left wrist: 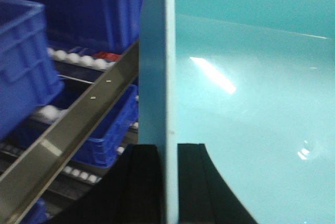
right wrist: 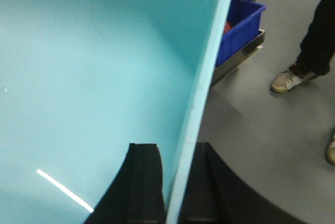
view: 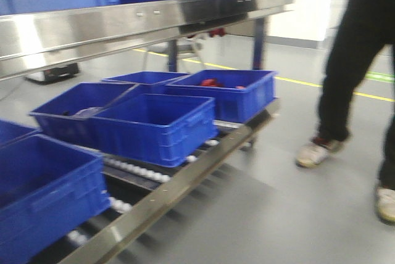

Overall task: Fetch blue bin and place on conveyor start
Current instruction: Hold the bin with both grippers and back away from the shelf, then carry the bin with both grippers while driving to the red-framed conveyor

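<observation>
The blue bin is a light turquoise tub that fills most of both wrist views; it also shows in the right wrist view. My left gripper is shut on the bin's left wall, one finger outside and one inside. My right gripper is shut on the bin's right wall the same way. The bin and both grippers are out of the front view. The conveyor start is not in view.
A steel roller rack holds several dark blue ribbed crates on my left, with a steel shelf rail above. A person's legs stand on the grey floor at the right. The rack's rail runs close beside the bin's left wall.
</observation>
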Robot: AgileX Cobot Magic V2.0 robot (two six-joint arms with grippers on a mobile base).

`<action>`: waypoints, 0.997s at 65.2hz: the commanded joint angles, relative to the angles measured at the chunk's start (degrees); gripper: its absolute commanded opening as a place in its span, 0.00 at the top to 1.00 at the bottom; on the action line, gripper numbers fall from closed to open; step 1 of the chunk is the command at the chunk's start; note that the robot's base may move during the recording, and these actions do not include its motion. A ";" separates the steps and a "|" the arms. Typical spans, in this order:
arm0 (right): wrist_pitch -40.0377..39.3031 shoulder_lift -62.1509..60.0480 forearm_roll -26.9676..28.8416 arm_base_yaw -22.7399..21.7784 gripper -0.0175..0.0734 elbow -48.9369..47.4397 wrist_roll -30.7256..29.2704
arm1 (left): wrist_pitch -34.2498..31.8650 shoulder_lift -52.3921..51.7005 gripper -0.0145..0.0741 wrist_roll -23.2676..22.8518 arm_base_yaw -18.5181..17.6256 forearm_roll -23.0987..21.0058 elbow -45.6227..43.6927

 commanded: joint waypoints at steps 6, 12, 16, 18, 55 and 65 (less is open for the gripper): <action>-2.61 -0.39 -0.62 -0.27 0.97 -0.49 -1.44 | -3.88 -0.75 0.96 -0.77 -0.23 -2.04 -0.72; -2.61 -0.39 -0.62 -0.27 0.97 -0.49 -1.44 | -3.88 -0.75 0.96 -0.77 -0.23 -2.04 -0.72; -2.61 -0.39 -0.62 -0.27 0.97 -0.49 -1.44 | -3.88 -0.75 0.96 -0.77 -0.23 -2.04 -0.72; -2.61 -0.39 -0.62 -0.27 0.97 -0.49 -1.44 | -3.88 -0.75 0.96 -0.77 -0.23 -2.04 -0.72; -2.61 -0.39 -0.62 -0.27 0.97 -0.49 -1.44 | -3.88 -0.75 0.96 -0.77 -0.23 -2.04 -0.72; -2.61 -0.39 -0.62 -0.27 0.97 -0.49 -1.44 | -3.88 -0.75 0.96 -0.77 -0.23 -2.04 -0.72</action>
